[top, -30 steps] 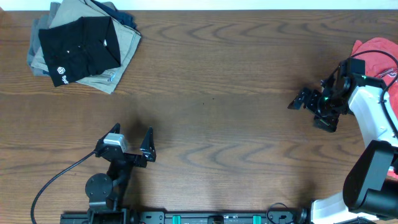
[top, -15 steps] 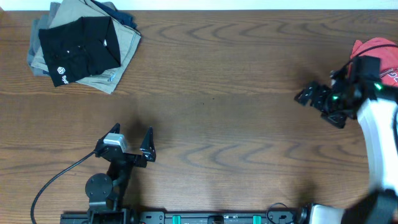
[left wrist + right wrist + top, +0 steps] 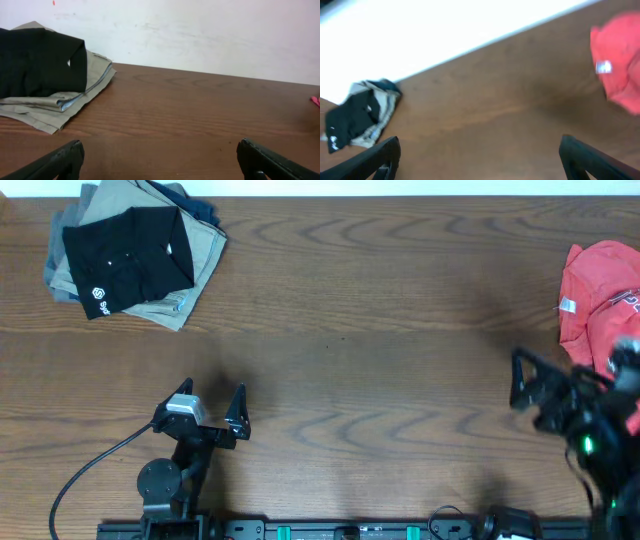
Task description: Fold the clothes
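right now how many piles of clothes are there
2: a folded stack topped by the black garment, far left corner; a red shirt at the right edge, partly cut off.

Robot lab: wood table (image 3: 400,300), bare white wall (image 3: 210,35)

overhead: right gripper (image 3: 532,394) blurred, its arm cut by the right and bottom edges. red t-shirt (image 3: 598,285) cut by the right edge. lettering on the black garment (image 3: 128,260) too small to read; khaki trousers (image 3: 203,250) largely covered by it. left wrist: garment cut by the left edge; left gripper (image 3: 160,161) shows fingertips only. right wrist view blurred throughout.
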Tool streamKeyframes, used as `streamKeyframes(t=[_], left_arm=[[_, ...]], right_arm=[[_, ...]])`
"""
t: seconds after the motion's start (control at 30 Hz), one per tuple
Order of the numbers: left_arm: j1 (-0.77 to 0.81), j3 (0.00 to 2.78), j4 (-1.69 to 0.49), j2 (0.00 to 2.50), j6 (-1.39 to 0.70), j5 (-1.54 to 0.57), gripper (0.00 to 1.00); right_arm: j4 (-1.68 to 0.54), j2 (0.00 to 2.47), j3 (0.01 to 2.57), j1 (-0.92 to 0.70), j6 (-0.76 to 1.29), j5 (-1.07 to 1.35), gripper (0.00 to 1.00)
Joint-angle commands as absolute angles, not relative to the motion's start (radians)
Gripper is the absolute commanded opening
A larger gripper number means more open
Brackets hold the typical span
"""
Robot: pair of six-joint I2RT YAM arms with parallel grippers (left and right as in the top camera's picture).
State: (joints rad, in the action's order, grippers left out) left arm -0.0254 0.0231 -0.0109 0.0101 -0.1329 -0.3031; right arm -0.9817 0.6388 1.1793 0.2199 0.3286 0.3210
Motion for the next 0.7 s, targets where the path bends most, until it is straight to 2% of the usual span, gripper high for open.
streamKeyframes(t=[0.0,0.33,0.47,0.67], left_arm=[[-0.03,0.004,-0.043,0.004,-0.128,-0.302,0.98],[-0.03,0.004,-0.043,0.004,-0.128,-0.302,0.98],[-0.03,0.004,-0.043,0.004,-0.128,-0.302,0.98],[-0.03,0.004,-0.043,0.004,-0.128,-0.302,0.98]], right_arm=[[-0.985,0.561,1.182,0.203,0.317,0.321,0.99],[-0.991,0.432,1.182,0.17,0.317,0.321,0.99],[-0.994,0.389,1.182,0.089,0.248,0.154,0.99],[-1.161,0.304,1.182,0.043,0.245,0.085,0.99]])
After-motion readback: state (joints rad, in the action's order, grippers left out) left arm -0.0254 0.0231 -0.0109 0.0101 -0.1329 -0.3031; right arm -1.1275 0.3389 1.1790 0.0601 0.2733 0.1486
